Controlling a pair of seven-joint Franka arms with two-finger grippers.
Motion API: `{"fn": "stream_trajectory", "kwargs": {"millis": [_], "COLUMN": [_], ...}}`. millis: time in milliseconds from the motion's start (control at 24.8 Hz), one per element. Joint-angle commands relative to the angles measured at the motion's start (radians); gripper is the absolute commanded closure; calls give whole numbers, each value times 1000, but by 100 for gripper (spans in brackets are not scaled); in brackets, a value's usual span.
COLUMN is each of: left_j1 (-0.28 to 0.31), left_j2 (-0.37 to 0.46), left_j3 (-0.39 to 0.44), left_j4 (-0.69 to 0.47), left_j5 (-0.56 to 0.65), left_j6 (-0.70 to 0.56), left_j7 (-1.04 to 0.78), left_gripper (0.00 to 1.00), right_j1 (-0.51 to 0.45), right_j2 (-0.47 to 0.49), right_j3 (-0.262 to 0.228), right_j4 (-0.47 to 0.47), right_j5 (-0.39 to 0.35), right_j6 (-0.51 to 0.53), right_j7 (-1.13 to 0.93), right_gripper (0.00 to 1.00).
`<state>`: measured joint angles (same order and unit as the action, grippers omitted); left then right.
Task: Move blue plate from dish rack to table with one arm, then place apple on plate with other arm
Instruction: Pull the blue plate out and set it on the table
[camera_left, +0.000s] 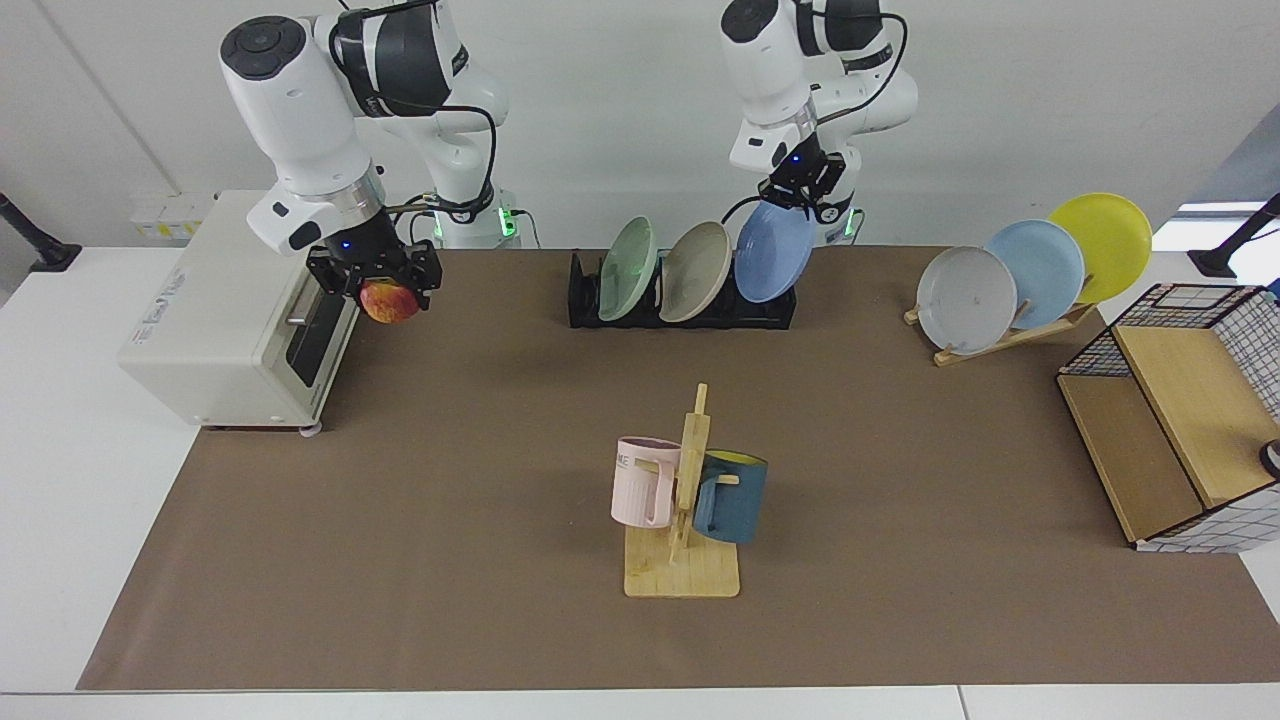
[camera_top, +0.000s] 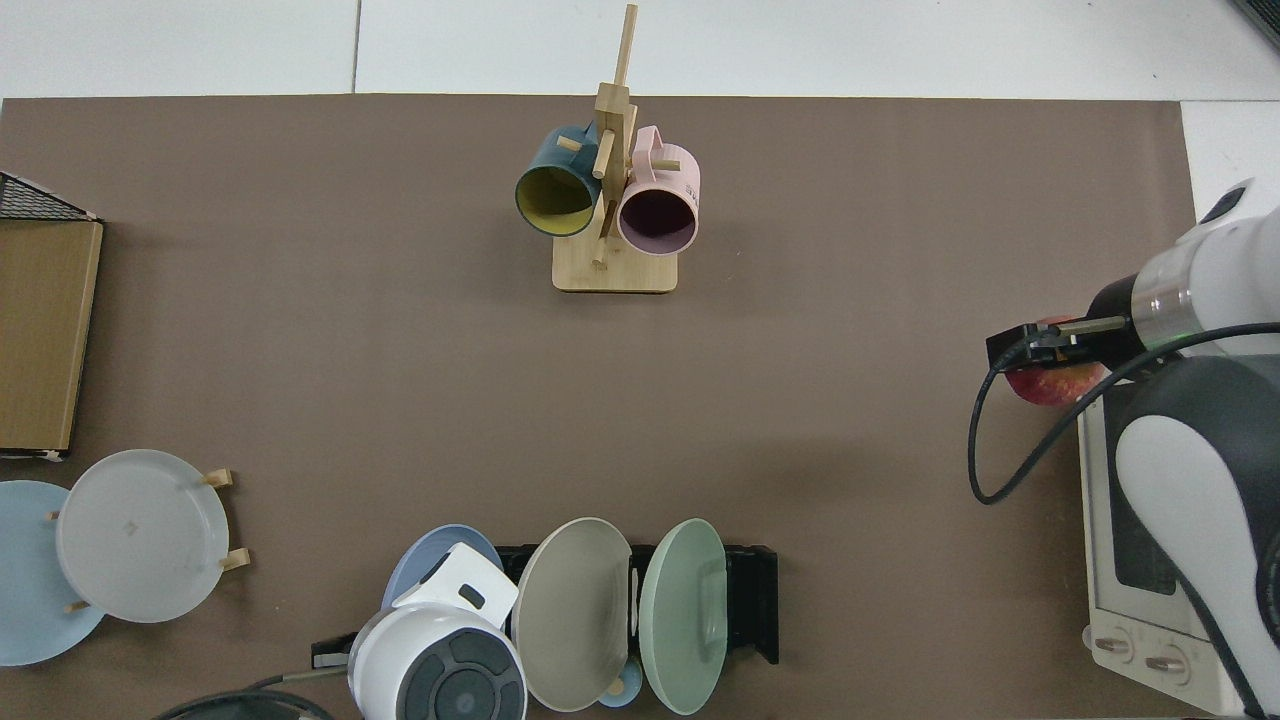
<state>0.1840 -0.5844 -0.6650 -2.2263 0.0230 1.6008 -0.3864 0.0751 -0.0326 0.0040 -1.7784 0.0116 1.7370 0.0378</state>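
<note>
Your left gripper (camera_left: 802, 192) clamps the blue plate (camera_left: 773, 250) by its top rim, above the dish rack (camera_left: 680, 310) (plate tilted); right gripper (camera_left: 375, 283) grips the apple (camera_left: 389, 301) nr the toaster oven (camera_left: 225, 310).

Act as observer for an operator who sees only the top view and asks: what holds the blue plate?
Observer: The left gripper pinches the blue plate by its top rim, partly hidden from you under the arm.
Operator: Clear of the rack?
Observer: Cannot tell; its lower edge is level with the rack top.
Operator: And the apple?
Observer: The right gripper holds the apple in the air beside the oven.
</note>
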Motion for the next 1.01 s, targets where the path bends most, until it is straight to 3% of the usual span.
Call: {"fn": "stream_trajectory", "kwargs": {"millis": [0, 161, 282, 403, 685, 846, 966], "left_j1": [35, 35, 28, 37, 40, 40, 35], "left_j2": [60, 150, 240, 331, 394, 514, 567], "left_j3": [126, 220, 213, 154, 47, -27, -28], "left_j4": [83, 92, 85, 88, 34, 34, 34], "left_j5": [-5, -127, -192, -237, -403, -394, -362], "left_j6": [60, 214, 303, 375, 553, 694, 768], "left_j7": [103, 107, 106, 92, 71, -31, -69], "left_gripper": [100, 100, 100, 100, 100, 100, 100], "right_j1": [-3, -3, -3, -3, -3, -3, -3], "right_j2": [-18, -18, -18, -18, -20, -23, -23], "right_j3": [2, 2, 2, 2, 2, 2, 2], "right_j4": [-9, -9, -9, -9, -12, -16, -26], "right_j5": [5, 5, 5, 5, 5, 5, 5], "right_j6": [-1, -1, -1, -1, 1, 1, 4], "right_j7": [-27, -27, -27, -27, -27, -24, -22], "right_gripper": [100, 100, 100, 100, 100, 100, 100]}}
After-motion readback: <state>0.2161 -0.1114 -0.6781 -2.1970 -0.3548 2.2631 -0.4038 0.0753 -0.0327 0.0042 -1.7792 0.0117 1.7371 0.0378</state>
